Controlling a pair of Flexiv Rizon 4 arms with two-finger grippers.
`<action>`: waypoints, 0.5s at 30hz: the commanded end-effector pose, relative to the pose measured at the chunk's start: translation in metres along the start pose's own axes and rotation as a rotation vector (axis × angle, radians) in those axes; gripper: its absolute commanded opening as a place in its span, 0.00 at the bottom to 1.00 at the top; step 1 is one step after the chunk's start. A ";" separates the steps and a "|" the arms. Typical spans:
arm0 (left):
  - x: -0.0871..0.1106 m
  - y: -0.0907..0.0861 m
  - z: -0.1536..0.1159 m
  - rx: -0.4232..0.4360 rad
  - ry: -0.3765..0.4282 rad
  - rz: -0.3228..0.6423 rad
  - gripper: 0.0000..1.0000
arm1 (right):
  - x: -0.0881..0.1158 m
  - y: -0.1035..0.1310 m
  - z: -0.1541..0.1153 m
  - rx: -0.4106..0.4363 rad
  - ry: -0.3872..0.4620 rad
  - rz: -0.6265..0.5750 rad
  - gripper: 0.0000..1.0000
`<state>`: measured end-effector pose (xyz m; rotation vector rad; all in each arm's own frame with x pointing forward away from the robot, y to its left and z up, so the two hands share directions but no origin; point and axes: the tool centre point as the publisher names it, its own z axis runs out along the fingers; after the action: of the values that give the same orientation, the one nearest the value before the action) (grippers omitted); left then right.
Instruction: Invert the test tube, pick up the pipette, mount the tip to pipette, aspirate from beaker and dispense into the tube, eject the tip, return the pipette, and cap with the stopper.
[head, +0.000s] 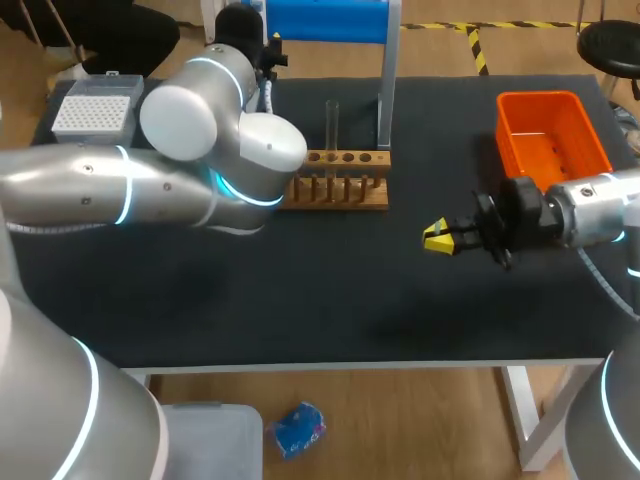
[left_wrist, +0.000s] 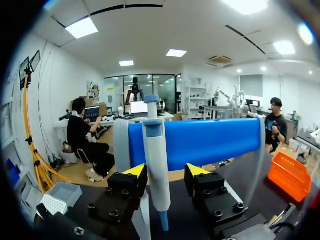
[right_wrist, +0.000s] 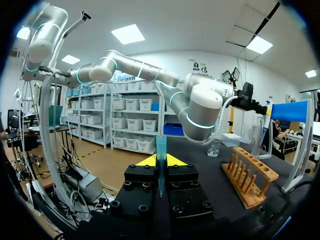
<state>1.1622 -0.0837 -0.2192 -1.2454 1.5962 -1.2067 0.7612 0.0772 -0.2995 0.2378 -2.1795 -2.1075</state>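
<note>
A white-and-blue pipette (left_wrist: 156, 165) hangs from the blue stand (left_wrist: 210, 140) at the table's back. My left gripper (left_wrist: 166, 171) is open around its body. One finger is close against it; the other stands clear of it. In the head view the left arm reaches to that stand (head: 325, 20). My right gripper (head: 437, 238) hovers over the table right of the middle, shut on a pale blue pipette tip (right_wrist: 161, 162) that points down between its fingers. A clear test tube (head: 332, 122) stands upright in the wooden rack (head: 335, 180). A small beaker (right_wrist: 214, 148) sits left of the rack.
The tip box (head: 95, 105) lies at the back left corner. An orange bin (head: 550, 135) stands at the back right. The left arm's elbow (head: 230, 160) hangs just left of the rack.
</note>
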 end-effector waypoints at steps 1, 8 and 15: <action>0.000 0.000 0.009 0.001 -0.004 0.002 0.45 | 0.000 0.000 0.000 0.000 0.001 0.000 0.00; -0.005 0.000 0.016 -0.007 -0.018 0.007 0.46 | 0.000 0.000 0.000 0.000 0.001 0.000 0.00; -0.009 -0.001 0.021 -0.014 -0.031 0.010 0.47 | 0.000 0.000 0.000 0.000 0.001 0.000 0.00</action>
<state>1.1794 -0.0770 -0.2217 -1.2550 1.5948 -1.1716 0.7611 0.0772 -0.2995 0.2378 -2.1795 -2.1075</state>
